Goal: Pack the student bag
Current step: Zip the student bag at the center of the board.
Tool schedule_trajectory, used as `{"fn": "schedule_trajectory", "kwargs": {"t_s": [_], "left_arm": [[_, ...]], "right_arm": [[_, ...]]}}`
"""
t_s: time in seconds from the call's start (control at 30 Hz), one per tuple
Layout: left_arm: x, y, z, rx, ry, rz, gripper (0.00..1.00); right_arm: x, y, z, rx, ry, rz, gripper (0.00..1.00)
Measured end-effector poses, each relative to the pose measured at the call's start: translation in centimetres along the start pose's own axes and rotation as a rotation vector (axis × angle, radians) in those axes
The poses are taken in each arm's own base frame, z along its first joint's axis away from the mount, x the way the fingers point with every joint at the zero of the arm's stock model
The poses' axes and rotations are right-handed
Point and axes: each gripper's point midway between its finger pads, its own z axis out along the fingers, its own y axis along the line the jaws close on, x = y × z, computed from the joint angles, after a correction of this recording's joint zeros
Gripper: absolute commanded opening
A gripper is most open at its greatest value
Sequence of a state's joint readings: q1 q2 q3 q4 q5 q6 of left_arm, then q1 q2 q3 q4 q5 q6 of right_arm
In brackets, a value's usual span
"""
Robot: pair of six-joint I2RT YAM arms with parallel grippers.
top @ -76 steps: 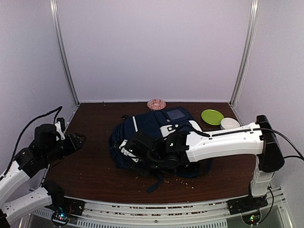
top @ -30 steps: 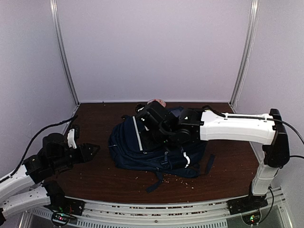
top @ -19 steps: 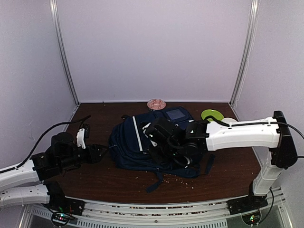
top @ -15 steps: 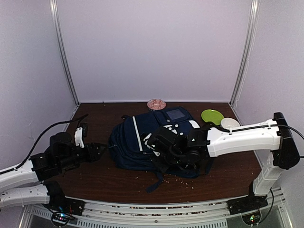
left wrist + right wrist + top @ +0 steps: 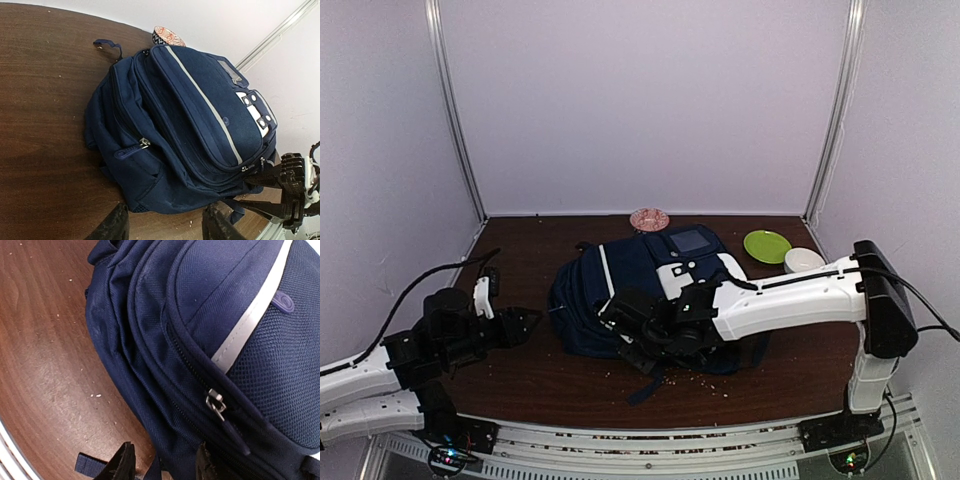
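Note:
The student bag (image 5: 650,285) is a navy backpack with white stripes, lying flat mid-table. The zips I can see are closed. My left gripper (image 5: 527,320) is open and empty, low over the table just left of the bag. In the left wrist view its tips (image 5: 165,229) stand a little short of the bag's lower edge (image 5: 185,125). My right gripper (image 5: 625,328) is open over the bag's near-left edge. In the right wrist view its fingers (image 5: 164,462) straddle the bag's edge fabric (image 5: 200,340), below a metal zip pull (image 5: 216,402).
A pink patterned bowl (image 5: 649,218) sits behind the bag and also shows in the left wrist view (image 5: 167,36). A green plate (image 5: 767,245) and a white bowl (image 5: 804,260) stand at the back right. Crumbs (image 5: 705,380) and a loose strap (image 5: 92,462) lie by the near edge.
My right arm has swung from the back of the bag to its near-left edge. My left arm has reached in towards the bag's left side. The bag has stayed put.

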State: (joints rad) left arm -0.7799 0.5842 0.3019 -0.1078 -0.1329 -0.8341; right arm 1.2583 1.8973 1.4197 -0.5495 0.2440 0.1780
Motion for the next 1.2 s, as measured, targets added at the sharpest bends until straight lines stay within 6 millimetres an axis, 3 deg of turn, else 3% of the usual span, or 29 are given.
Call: {"fn": "schedule_trajectory", "kwargs": {"t_s": [0.2, 0.37, 0.6, 0.77, 0.93, 1.03, 1.2], "left_arm": [[-0.1, 0.1, -0.2, -0.001, -0.008, -0.007, 0.86], [0.4, 0.4, 0.1, -0.017, 0.012, -0.004, 0.86], [0.8, 0.6, 0.4, -0.028, 0.031, -0.001, 0.86], [1.3, 0.1, 0.8, -0.009, 0.050, 0.010, 0.86], [3.0, -2.4, 1.6, 0.065, 0.102, 0.079, 0.86], [4.1, -4.6, 2.3, 0.123, 0.136, 0.135, 0.86], [5.1, -8.6, 4.0, 0.213, 0.152, 0.206, 0.84]], "right_arm": [[-0.6, -0.4, 1.3, 0.061, 0.008, -0.002, 0.26], [-0.6, -1.3, 1.7, 0.125, 0.005, 0.011, 0.00], [-1.3, -1.8, 1.2, 0.134, -0.018, 0.034, 0.00], [-3.0, -2.8, -1.4, 0.101, -0.074, 0.084, 0.00], [-4.9, -4.2, -4.1, 0.037, -0.138, 0.204, 0.00], [-5.3, -5.0, -4.3, -0.002, -0.142, 0.287, 0.00], [-5.0, -4.6, -3.6, -0.085, -0.123, 0.393, 0.00]]}}
